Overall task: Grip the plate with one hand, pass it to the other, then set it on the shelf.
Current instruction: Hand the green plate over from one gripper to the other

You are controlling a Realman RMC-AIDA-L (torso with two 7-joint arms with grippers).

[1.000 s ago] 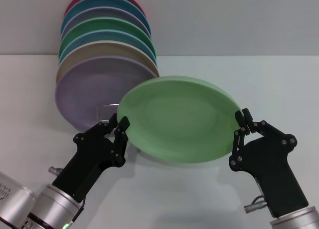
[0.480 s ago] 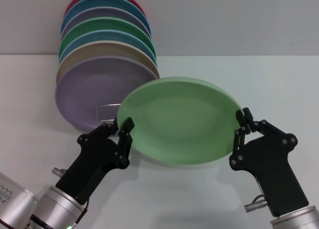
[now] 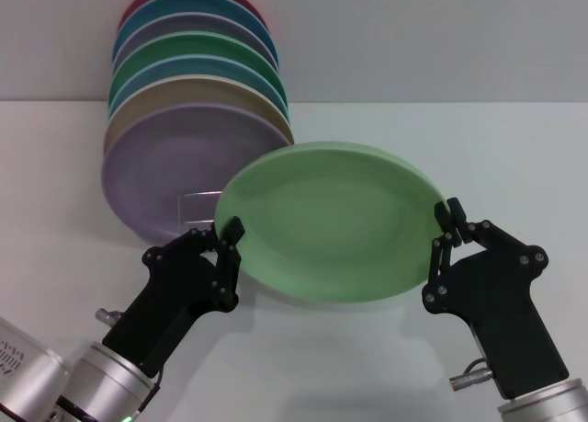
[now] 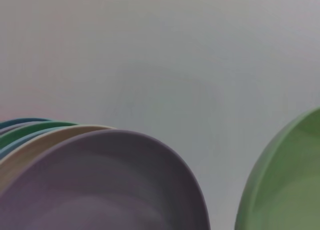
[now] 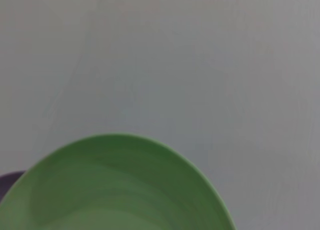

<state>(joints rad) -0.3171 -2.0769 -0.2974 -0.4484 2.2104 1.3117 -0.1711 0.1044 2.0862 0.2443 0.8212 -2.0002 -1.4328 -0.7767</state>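
1. table (image 3: 514, 155): white, bare ahead of the arms.
2. row of plates (image 3: 184, 91): upright at far left, lilac plate (image 3: 156, 169) foremost.
3. plate (image 3: 331, 220): pale green, held tilted in the air between both arms, in front of the row.
4. right gripper (image 3: 443, 227): pinched on the plate's right rim.
5. left gripper (image 3: 227, 236): at the left rim, fingers straddling the edge; cannot tell whether clamped. judgement: left should bite firmly before right lets go.
6. shelf (image 3: 195, 204): small wire loop just beyond the left gripper, mostly hidden.
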